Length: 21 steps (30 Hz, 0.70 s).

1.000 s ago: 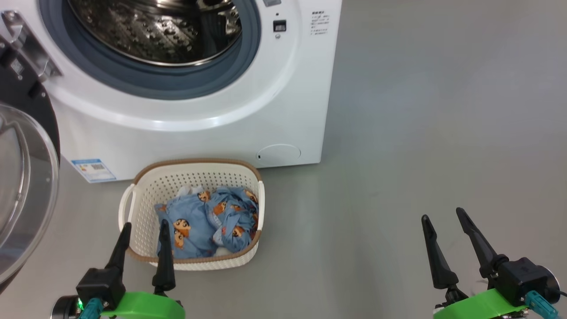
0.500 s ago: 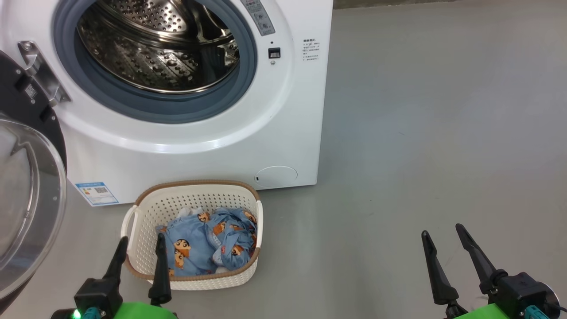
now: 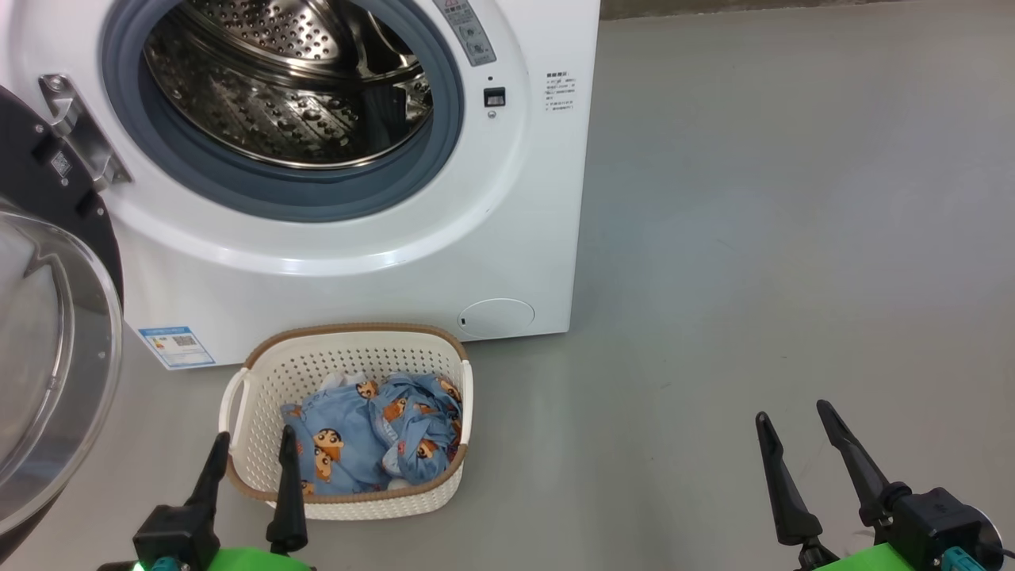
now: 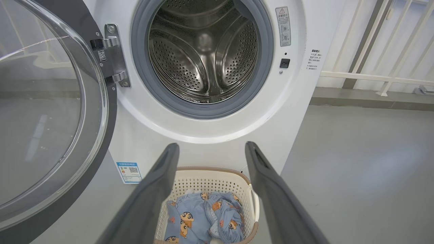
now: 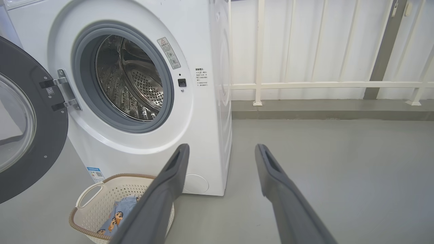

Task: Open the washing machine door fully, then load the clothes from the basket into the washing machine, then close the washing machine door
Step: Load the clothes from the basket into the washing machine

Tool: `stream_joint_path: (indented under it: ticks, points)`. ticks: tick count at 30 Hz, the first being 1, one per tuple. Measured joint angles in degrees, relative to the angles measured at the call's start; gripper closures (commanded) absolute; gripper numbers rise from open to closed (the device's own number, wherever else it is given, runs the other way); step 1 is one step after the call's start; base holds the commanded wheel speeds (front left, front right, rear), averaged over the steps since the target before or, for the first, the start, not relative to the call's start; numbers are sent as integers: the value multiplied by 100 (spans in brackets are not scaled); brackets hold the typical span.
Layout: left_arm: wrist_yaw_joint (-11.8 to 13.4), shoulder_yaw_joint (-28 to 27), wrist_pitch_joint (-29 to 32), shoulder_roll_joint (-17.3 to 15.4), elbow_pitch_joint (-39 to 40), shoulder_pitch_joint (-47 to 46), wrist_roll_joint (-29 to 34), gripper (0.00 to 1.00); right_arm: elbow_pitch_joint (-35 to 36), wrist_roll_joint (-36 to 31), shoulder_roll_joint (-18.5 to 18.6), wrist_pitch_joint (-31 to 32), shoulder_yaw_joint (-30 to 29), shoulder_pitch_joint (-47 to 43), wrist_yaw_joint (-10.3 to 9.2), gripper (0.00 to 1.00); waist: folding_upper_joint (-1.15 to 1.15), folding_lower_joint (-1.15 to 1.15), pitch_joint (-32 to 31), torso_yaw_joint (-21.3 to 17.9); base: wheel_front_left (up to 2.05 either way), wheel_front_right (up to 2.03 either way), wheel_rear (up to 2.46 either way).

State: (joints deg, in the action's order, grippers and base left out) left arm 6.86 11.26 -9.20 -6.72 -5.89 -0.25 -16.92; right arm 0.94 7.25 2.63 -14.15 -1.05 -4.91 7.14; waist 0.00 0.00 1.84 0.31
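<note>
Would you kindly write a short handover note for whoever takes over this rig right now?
Left end effector: open, empty, hovering at the near edge of the basket.
Right end effector: open, empty, over the floor to the right.
Washing machine door swung open to the left; drum empty.
Clothes all in the basket, on the floor before the washing machine.
Done: door opened. Left: load clothes, close door.

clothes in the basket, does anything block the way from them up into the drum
Nothing visible does. The door hangs swung aside at the left, the drum mouth is bare, and the clothes lie uncovered in the basket just below it.
</note>
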Motion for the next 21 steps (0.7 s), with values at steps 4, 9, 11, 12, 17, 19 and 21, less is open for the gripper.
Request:
stream_joint_path:
  ticks: [4, 9, 11, 12, 17, 19, 21]
  points:
    - [2, 9, 5, -2, 0, 0, -25, 0, 1, 31, -1, 0, -16, 0, 0, 0, 0, 0, -6, 14, 0, 0, 0]
    - [4, 23, 5, -5, 0, -1, -35, 0, 1, 33, -2, 0, -26, 0, 0, 0, 0, 0, 0, 20, 0, 0, 0]
    - [33, 24, 4, -5, 0, -1, -35, 0, 1, 34, -2, 0, -26, 0, 0, 0, 0, 0, 2, 15, 0, 0, 0]
    - [48, 25, 4, -7, 0, -1, -36, 0, 1, 37, -2, 0, -26, 0, 0, 0, 0, 0, 2, 11, 15, -15, 0]
    - [55, 44, 4, -24, 0, -1, -42, 0, 0, 47, -4, 0, -35, 0, 0, 0, 0, 0, 7, -5, 56, -56, 0]
    - [64, 55, 4, -26, 0, -1, -42, 0, 0, 48, -4, 0, -47, 0, 0, 0, 0, 0, 16, -4, 103, -103, 0]
    - [74, 64, 3, -27, 0, -2, -42, 0, 0, 48, -4, 0, -66, 0, 0, 0, 0, 0, 29, 1, 130, -130, 0]
